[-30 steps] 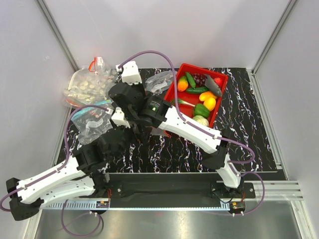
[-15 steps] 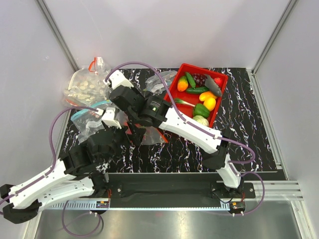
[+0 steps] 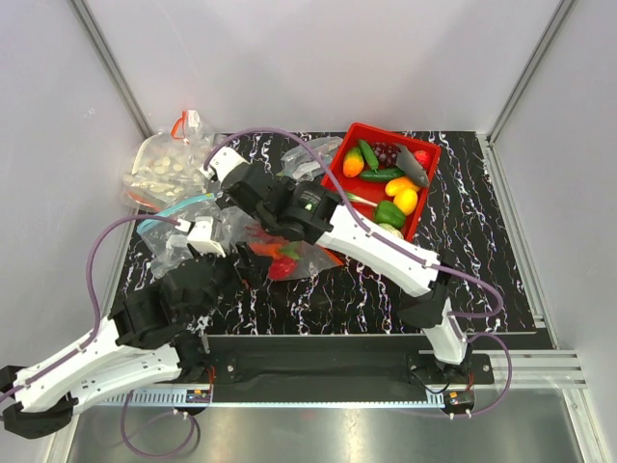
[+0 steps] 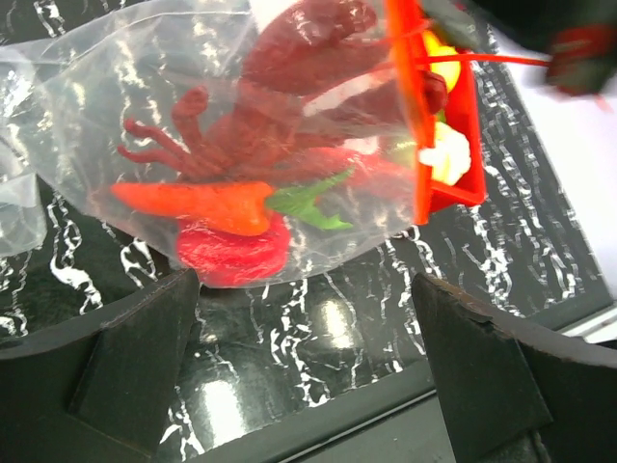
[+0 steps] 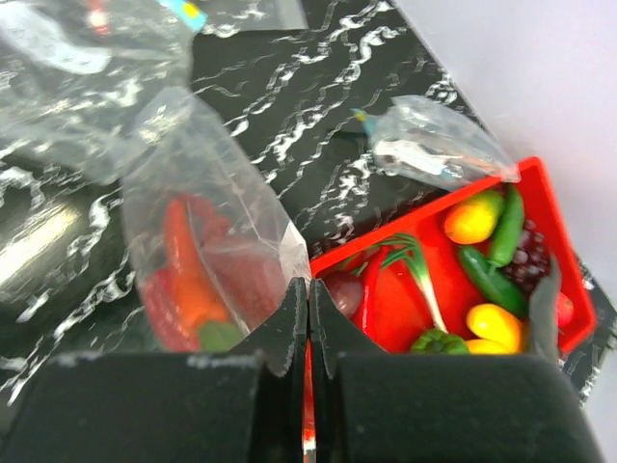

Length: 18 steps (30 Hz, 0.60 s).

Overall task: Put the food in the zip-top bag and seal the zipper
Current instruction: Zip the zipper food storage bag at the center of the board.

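The zip-top bag (image 3: 287,258), near the middle of the surface, holds a lobster (image 4: 280,87), a carrot (image 4: 193,198) and a red pepper (image 4: 231,256). The right end effector (image 5: 308,289) pinches its zipper (image 4: 410,116) end tight; the left end effector (image 4: 304,299) is wide open. I think the left one should squeeze the strip and slide along slowly. The red tray (image 3: 428,193) beside it holds more veggies (image 3: 390,183).

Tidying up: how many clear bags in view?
4: pale-piece bag far left; teal-zip bag beside it; zip-top bag centre; small bag by tray. More may be hidden.
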Each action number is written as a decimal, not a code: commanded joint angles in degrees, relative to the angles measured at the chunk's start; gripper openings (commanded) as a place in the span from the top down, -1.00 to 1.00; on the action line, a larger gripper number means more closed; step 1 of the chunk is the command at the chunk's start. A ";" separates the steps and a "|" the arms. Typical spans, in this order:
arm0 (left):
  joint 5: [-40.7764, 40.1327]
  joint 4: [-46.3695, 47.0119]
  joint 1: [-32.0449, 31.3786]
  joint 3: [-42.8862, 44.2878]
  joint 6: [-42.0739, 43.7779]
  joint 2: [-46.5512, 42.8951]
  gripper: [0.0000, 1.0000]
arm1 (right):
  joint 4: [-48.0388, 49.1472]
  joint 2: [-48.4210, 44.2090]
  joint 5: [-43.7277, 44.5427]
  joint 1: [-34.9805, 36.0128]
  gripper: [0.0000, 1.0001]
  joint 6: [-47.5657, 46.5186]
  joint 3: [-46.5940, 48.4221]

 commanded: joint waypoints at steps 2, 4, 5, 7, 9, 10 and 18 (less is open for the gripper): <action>-1.65 -0.56 1.73 0.88 1.45 0.31 -0.98 | -3.23 -7.68 -10.01 -0.80 1.00 0.51 -0.45; -0.60 -0.74 3.75 1.93 3.03 -0.74 -0.98 | -2.63 -10.66 -10.89 -0.88 1.00 0.43 -3.77; 1.15 -0.48 4.37 3.16 5.21 -1.88 -0.98 | -2.19 -11.72 -11.16 -0.88 1.00 0.16 -5.19; 3.26 -0.39 5.78 5.00 7.34 -2.41 -0.98 | -0.34 -15.41 -12.65 -0.88 1.00 -0.28 -8.78; 4.41 -1.96 6.31 9.04 11.03 -1.10 -0.98 | 0.80 -18.65 -14.40 -1.14 1.00 -0.19 -11.08; 4.94 -2.41 6.31 10.62 12.26 -0.40 -0.98 | 0.80 -19.54 -16.76 -1.23 1.00 -0.10 -11.53; 24.77 -2.41 6.49 22.58 26.23 4.00 -0.98 | 1.24 -29.74 -30.31 -1.32 1.00 -2.55 -19.33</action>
